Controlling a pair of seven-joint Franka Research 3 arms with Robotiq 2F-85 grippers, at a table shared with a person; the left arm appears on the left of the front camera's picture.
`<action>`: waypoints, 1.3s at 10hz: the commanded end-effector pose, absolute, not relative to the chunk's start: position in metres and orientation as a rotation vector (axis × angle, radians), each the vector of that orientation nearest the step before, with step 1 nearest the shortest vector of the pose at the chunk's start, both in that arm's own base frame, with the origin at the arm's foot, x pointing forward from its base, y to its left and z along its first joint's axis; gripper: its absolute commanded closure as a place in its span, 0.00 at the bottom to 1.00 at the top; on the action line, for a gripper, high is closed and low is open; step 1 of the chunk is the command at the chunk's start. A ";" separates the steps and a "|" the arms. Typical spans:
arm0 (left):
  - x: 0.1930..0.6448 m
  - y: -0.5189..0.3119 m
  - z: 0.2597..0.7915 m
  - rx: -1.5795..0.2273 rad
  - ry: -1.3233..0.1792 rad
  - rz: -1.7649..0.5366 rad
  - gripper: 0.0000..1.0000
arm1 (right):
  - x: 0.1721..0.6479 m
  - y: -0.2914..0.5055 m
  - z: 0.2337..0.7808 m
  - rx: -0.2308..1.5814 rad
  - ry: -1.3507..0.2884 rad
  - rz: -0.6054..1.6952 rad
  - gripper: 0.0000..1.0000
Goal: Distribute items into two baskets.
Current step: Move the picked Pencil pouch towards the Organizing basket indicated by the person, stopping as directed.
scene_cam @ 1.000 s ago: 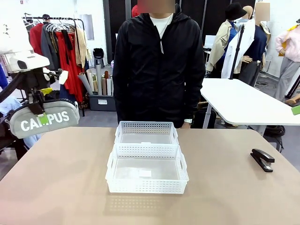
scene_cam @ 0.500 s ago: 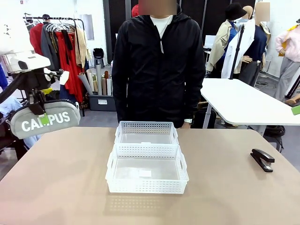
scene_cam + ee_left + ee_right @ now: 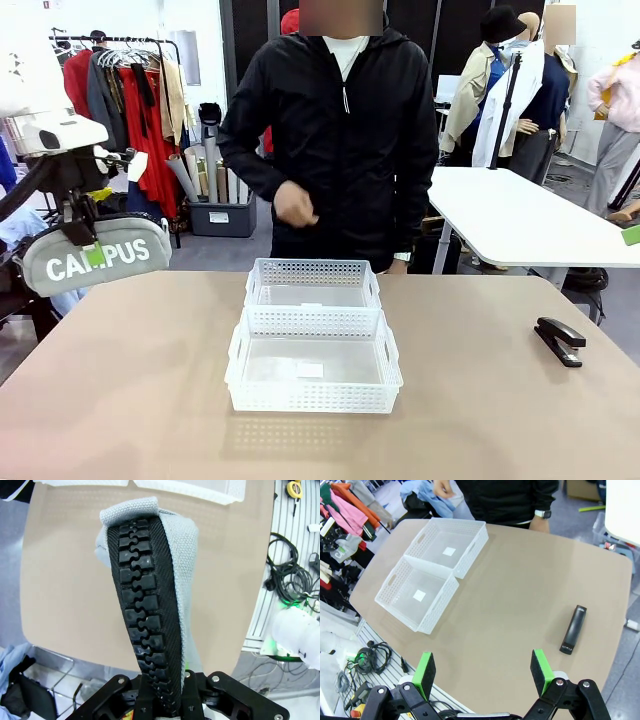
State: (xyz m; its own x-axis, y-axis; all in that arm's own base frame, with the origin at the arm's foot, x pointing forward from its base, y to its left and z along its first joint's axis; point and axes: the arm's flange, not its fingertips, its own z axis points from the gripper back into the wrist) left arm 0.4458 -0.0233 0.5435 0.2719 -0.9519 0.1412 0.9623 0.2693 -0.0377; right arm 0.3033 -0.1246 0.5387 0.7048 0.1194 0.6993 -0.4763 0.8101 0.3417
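My left gripper hangs above the table's far left corner, shut on the grey CAMPUS pouch. In the left wrist view the pouch rises from between the jaws, its black zipper facing the camera. Both white baskets stand end to end mid-table, the near basket and the far basket, both empty. The black stapler lies at the table's right edge. High above the table, my right gripper is open with nothing between its green pads; below it lie the stapler and the baskets.
The person stands at the far side behind the baskets, one hand raised in front of the waist, the other low by the table edge. A white table stands behind on the right, a clothes rack on the left.
The person has lifted one hand from the side up to waist height. Both arms and the pouch have kept still.
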 end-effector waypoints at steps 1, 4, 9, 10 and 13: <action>0.445 -0.021 0.546 -0.121 -0.101 -1.289 1.00 | 0.304 -0.124 0.540 0.553 -0.733 0.361 0.00; 0.445 -0.021 0.546 -0.121 -0.101 -1.289 1.00 | 0.304 -0.124 0.540 0.553 -0.733 0.361 0.00; 0.445 -0.021 0.546 -0.121 -0.101 -1.289 1.00 | 0.304 -0.124 0.540 0.553 -0.733 0.361 0.00; 0.445 -0.021 0.546 -0.121 -0.101 -1.289 1.00 | 0.304 -0.124 0.540 0.553 -0.733 0.361 0.00; 0.445 -0.021 0.546 -0.121 -0.101 -1.289 1.00 | 0.304 -0.124 0.540 0.553 -0.733 0.361 0.00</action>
State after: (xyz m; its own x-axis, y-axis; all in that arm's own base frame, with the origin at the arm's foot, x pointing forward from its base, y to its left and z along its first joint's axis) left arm 0.4459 -0.0233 0.5435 0.2720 -0.9519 0.1412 0.9623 0.2694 -0.0377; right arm 0.3033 -0.1246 0.5387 0.7048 0.1194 0.6993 -0.4763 0.8101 0.3417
